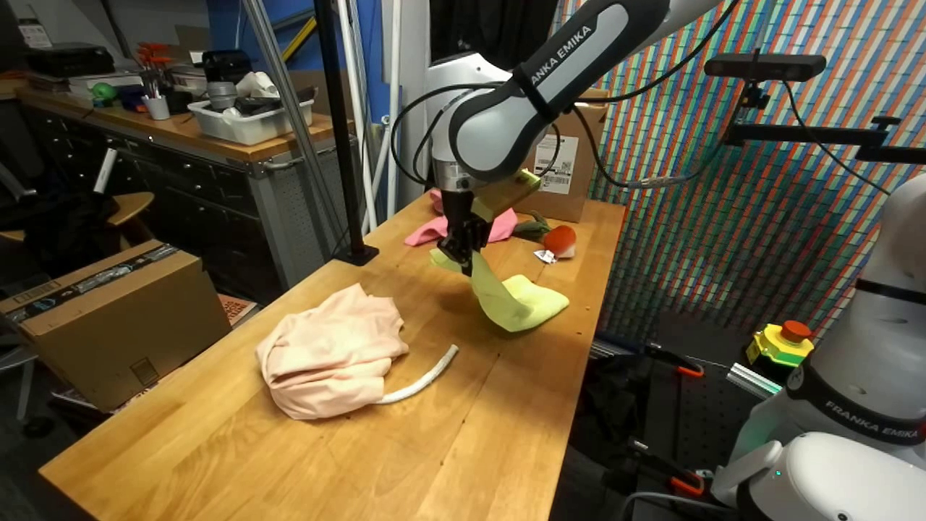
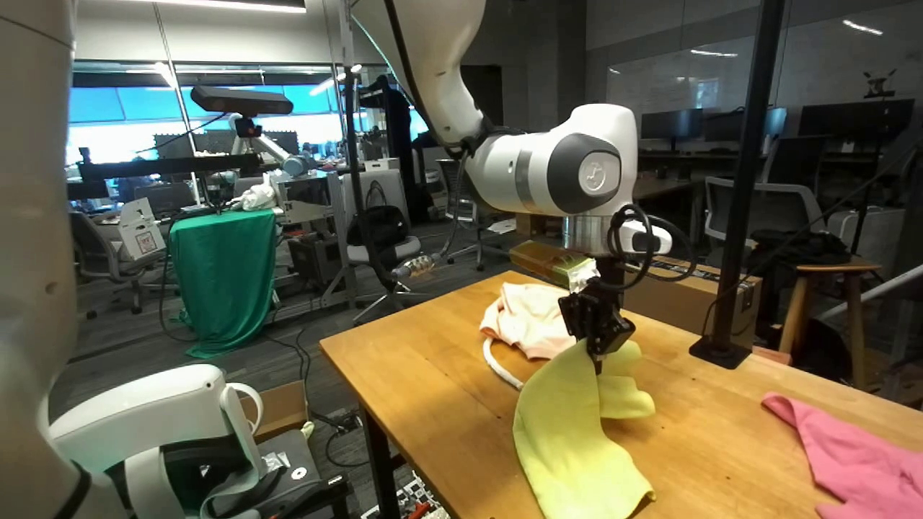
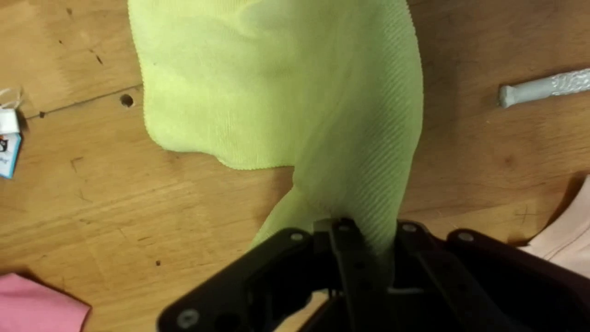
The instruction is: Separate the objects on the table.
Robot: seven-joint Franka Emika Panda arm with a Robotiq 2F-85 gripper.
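A yellow-green cloth (image 1: 534, 302) hangs from my gripper (image 1: 469, 268), which is shut on it. Its lower part rests on the wooden table (image 1: 463, 463). In the wrist view the cloth (image 3: 276, 92) runs up from between the fingers (image 3: 368, 235). It also shows in an exterior view (image 2: 566, 425). A crumpled peach cloth (image 1: 333, 354) lies on the table, with a white bent rod (image 1: 427, 380) sticking out from it. A pink cloth (image 2: 858, 458) lies apart, partly hidden behind my gripper in an exterior view (image 1: 503, 227). A red-orange round object (image 1: 559, 239) lies near the pink cloth.
A black pole (image 1: 347, 145) stands on a base at the table edge, and also shows in an exterior view (image 2: 743, 180). A cardboard box (image 1: 586, 152) stands at one table end. A small tag (image 3: 8, 143) lies on the table, left in the wrist view.
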